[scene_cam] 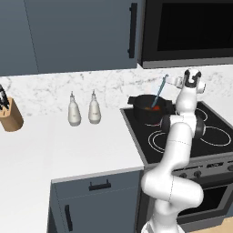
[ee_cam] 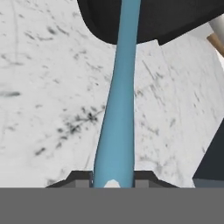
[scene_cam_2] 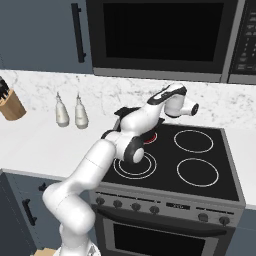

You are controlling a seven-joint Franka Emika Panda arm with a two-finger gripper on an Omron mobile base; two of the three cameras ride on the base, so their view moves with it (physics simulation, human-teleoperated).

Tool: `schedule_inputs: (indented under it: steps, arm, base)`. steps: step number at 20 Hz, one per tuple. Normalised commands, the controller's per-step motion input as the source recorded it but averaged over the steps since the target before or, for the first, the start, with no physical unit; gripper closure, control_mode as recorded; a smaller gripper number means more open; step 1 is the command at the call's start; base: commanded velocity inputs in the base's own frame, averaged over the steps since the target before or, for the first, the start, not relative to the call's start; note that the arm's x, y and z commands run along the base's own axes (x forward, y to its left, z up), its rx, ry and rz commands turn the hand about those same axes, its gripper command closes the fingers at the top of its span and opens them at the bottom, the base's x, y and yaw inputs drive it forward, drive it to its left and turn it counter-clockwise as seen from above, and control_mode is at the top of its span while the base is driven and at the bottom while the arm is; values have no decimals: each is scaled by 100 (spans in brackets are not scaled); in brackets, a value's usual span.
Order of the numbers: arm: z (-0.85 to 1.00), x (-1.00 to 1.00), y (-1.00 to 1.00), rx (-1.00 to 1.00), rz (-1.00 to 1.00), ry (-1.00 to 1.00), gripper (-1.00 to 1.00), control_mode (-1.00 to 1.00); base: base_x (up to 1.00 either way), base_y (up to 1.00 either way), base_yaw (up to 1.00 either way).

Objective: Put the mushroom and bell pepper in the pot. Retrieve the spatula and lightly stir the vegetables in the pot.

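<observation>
Spatula [scene_cam: 160, 93] stands tilted in pot [scene_cam: 142, 110], blade end down inside, thin handle up high. Gripper [ee_cam: 113, 180] pinches top of blue handle tight. Pot sits on back left burner of stove [scene_cam: 214, 136]. Red bell pepper [scene_cam: 155, 108] lies in pot by blade. Mushroom hidden, cannot tell. Risk: push too hard, pot slides or tips, pepper hops out. Stir small, slow.

Count: one squat black pot [scene_cam: 146, 108], one slim light-blue spatula [scene_cam: 160, 92], two white bottles [scene_cam: 74, 110], one wooden knife block [scene_cam: 10, 115], four stove rings [scene_cam_2: 197, 172].
</observation>
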Motion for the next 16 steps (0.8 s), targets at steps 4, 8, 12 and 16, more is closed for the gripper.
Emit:
schedule_inputs:
  steps: [4,8,12,16]
  arm:
    - [-51,0,-3,0,0,25,100,-100]
    - [-85,0,0,0,0,37,100,-100]
    - [-82,0,0,0,0,37,100,-100]
    - [-75,0,0,0,0,32,100,-100]
  base:
    - [0,0,0]
    - [0,0,0]
    - [0,0,0]
    - [0,0,0]
